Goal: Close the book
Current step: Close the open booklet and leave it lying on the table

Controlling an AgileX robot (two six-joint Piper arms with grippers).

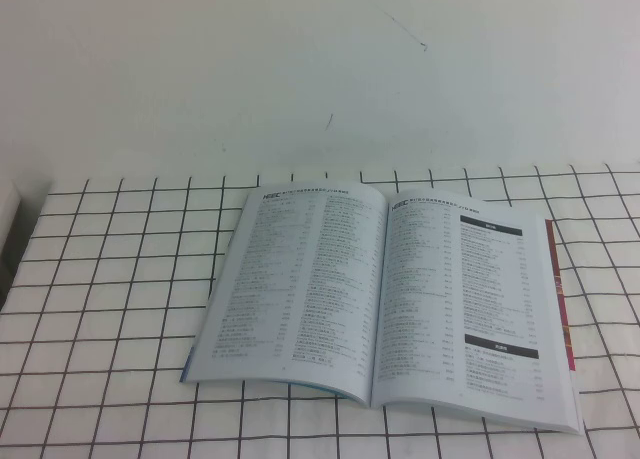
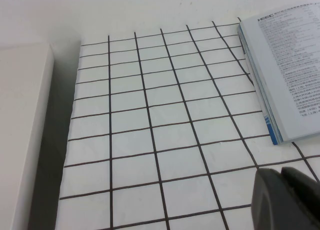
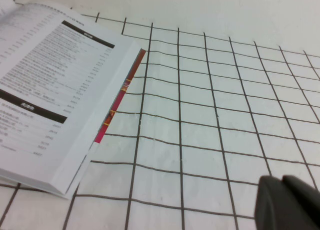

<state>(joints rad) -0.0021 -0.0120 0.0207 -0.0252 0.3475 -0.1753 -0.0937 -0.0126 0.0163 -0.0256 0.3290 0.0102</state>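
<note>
Book (image 1: 385, 299) lies open and flat on the checked cloth (image 1: 120, 279), both pages of dense print facing up, spine running away from the robot's side. Neither arm shows in the high view. Left gripper (image 2: 285, 197): only a dark tip is seen in its own wrist view, low over the cloth on the robot's left; whether it is spread or pressed together, cannot tell. It grips nothing visible. From this gripper the book sits ahead and to the right, apart from it, with bare grid squares between. The book's near left corner shows a thin blue edge (image 2: 270, 130) under the page stack. On this gripper's other side, past the cloth's border, stands a white block (image 2: 25, 120). Right gripper (image 3: 287, 205): again just a dark tip in its wrist view, over the cloth on the robot's right; its state likewise cannot be told, and nothing visible is in it. From it the book sits ahead and to the left, well apart. A red cover strip (image 3: 117, 102) peeks out beyond the right-hand page, flat on the cloth. A white wall (image 1: 300, 69) rises behind the cloth.
</note>
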